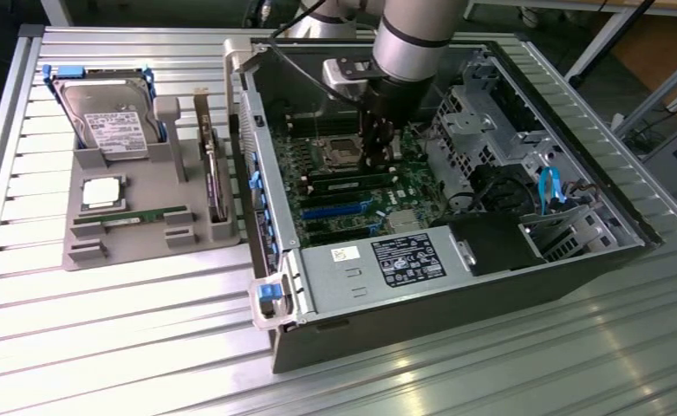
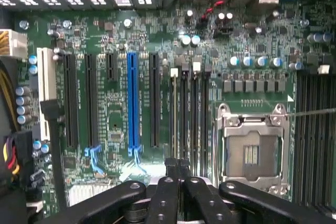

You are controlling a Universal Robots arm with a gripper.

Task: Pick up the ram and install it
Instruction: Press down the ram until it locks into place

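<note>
Spare ram (image 1: 130, 214) lies on tray (image 1: 141, 247), well apart from pincer (image 1: 375, 166). We see pincer closed, empty, inside case (image 1: 454, 286). Ram (image 2: 174, 114) stands edge-on in slot just beyond fingertips; contact unclear. We judge ram light, stiff, thin, fragile; hold bare edges, not chips.

Labels on hard drive (image 1: 116, 130) and power supply (image 1: 402, 258) (white, black) – nothing readable

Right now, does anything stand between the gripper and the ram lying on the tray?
Yes: the gripper sits inside the computer case, whose upright side wall stands between it and the ram on the tray.
</note>
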